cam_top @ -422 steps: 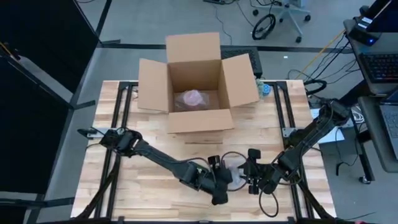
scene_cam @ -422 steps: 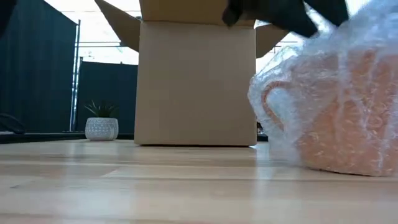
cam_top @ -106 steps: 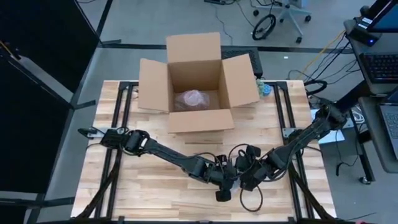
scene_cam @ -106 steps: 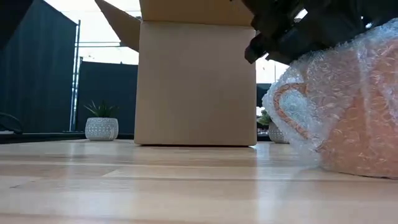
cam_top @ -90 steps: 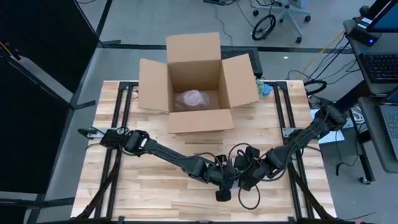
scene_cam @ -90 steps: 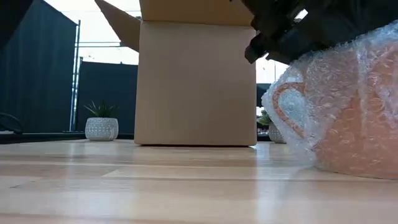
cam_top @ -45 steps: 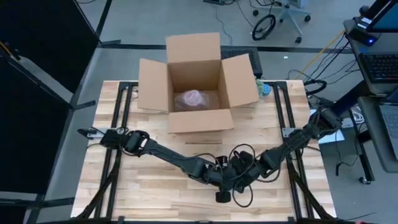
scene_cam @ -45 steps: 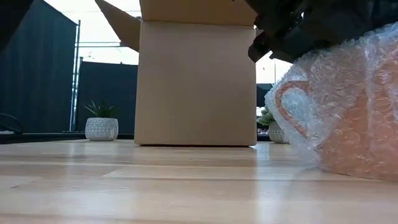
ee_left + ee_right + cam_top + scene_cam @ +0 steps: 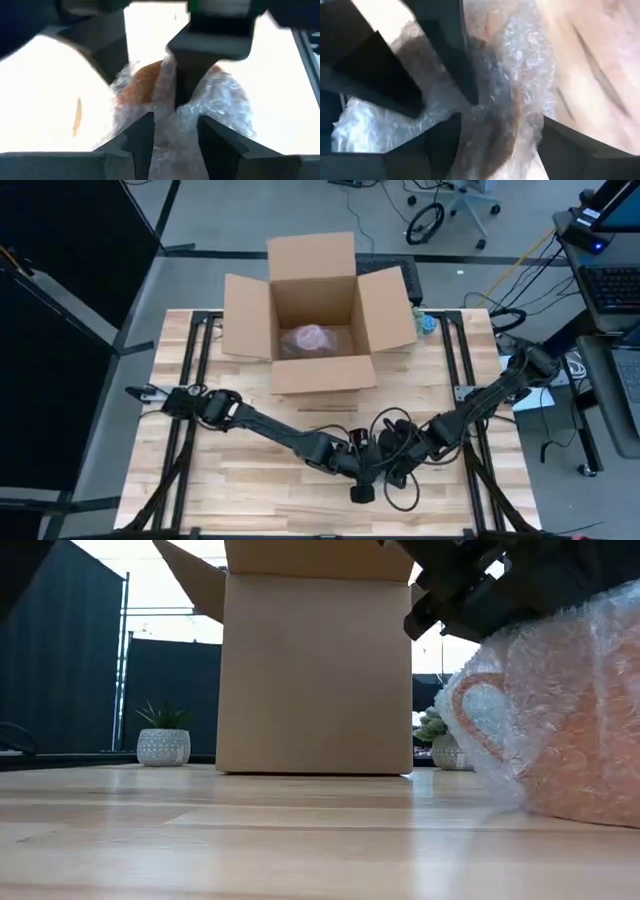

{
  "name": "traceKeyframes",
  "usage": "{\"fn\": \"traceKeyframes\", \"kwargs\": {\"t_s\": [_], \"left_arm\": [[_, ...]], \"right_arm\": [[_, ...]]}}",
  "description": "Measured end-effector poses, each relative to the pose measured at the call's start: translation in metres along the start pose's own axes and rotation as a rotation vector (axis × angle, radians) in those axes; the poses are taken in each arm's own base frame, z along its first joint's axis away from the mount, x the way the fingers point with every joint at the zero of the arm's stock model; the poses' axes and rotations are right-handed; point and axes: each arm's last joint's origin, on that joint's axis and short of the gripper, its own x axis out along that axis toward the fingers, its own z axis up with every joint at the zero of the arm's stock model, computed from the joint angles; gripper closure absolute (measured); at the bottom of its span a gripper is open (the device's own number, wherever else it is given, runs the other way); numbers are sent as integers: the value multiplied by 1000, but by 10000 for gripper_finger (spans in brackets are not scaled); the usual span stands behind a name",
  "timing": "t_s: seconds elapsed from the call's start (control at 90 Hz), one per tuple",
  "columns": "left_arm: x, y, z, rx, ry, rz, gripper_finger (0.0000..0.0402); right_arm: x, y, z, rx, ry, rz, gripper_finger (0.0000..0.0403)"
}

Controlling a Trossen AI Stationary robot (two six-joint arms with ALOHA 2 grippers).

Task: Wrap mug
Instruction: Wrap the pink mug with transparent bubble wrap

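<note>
Wooden table was seen, mug at its near edge. Left tool was clamped on bubble wrap. Right tool had been moved closer, its grip unclear. Wrapping looked nearly done.

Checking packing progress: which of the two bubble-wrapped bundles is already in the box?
The pale pinkish bundle lies inside the open cardboard box. The other, the orange mug, sits on the table between both grippers.

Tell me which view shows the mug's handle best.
The low view: the mug sits side-on, its handle showing through bubble wrap. The high view hides it under both arms. Both wrist views show only wrap and orange patches.
</note>
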Motion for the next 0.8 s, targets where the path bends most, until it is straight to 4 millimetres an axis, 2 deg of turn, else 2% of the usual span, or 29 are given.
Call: {"fn": "traceKeyframes", "kwargs": {"t_s": [0.089, 0.156, 0.278, 0.644, 0.8], "left_arm": [[0, 0, 0, 4, 1, -6, 268], [0, -1, -2, 16, 14, -9, 268], [-1, -4, 0, 27, -11, -19, 268], [-2, -7, 0, 48, -12, -36, 268], [-3, -8, 0, 49, -13, -36, 268]], "right_arm": [[-6, -1, -2, -45, 22, 10, 177], [-14, 7, 0, -73, -14, 60, 177], [-15, 11, -4, -155, 3, 60, 177], [-55, 32, -3, -338, 5, 82, 177], [-63, 47, -17, -547, -19, 150, 177]]}}
